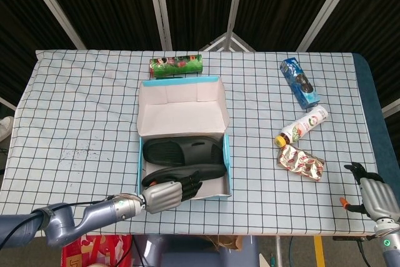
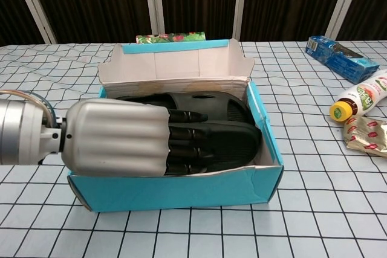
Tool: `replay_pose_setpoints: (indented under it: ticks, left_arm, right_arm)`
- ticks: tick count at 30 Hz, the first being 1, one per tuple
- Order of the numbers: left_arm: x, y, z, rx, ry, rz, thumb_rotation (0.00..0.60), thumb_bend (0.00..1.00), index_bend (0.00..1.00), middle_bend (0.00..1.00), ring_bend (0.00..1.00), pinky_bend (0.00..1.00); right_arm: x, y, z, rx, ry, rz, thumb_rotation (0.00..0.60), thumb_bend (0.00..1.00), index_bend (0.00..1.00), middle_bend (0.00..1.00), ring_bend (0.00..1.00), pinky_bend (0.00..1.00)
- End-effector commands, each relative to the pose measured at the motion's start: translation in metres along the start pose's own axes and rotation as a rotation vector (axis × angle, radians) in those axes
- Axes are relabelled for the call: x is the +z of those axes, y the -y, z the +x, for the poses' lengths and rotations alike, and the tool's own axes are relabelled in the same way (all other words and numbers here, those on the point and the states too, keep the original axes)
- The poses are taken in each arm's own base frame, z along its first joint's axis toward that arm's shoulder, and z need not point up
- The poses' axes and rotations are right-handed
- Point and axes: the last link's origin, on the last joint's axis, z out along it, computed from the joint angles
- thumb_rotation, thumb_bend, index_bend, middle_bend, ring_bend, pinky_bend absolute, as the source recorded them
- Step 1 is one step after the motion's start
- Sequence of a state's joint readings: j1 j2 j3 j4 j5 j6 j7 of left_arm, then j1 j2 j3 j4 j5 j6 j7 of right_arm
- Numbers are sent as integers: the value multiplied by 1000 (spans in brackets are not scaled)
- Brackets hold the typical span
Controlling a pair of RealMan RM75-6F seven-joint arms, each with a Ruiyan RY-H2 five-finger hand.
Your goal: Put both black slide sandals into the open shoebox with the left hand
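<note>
Both sandals sit inside the shoebox [image 1: 224, 154]: far sandal [image 1: 182, 151] against the lid side, near sandal [image 1: 209, 170] by the front wall. Left robot hand [image 2: 115, 140] reaches over the box's left front corner, fingers [image 2: 181, 143] lying flat on the near sandal; can't tell whether it grips it or just rests on it. Right robot hand [image 1: 374, 197] is parked well right of the shoebox, fingers mostly open, holding nothing.

Risks, my read:
- If the fingers catch the strap on pull-out, the near sandal comes back out.
- The arm crosses the cardboard wall; a sideways retreat could drag or tip the box.

Table [image 1: 81, 110] has a checked cloth, slightly wrinkled. Dark curtain panels with pale poles behind it.
</note>
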State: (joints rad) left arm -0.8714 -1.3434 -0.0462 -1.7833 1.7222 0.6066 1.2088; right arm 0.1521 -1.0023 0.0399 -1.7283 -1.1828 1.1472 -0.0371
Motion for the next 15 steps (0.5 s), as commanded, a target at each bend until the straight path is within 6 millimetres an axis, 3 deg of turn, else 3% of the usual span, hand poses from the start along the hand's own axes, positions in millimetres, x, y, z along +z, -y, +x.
replay_pose_setpoints:
  ticks: [1, 8, 15]
  left_arm:
    - [-1, 4, 2, 1, 4, 13, 600, 149, 0, 0, 0, 0]
    - [-9, 5, 5, 24, 17, 8, 600, 148, 0, 0, 0, 0]
    - [-40, 12, 18, 14, 32, 56, 600, 148, 0, 0, 0, 0]
  right_arm:
    - [0, 0, 0, 1, 0, 0, 600, 291, 176, 107, 227, 135]
    - [0, 0, 1, 4, -3, -2, 600, 291, 176, 107, 227, 130]
    - [0, -1, 1, 8, -6, -2, 600, 291, 176, 107, 227, 131]
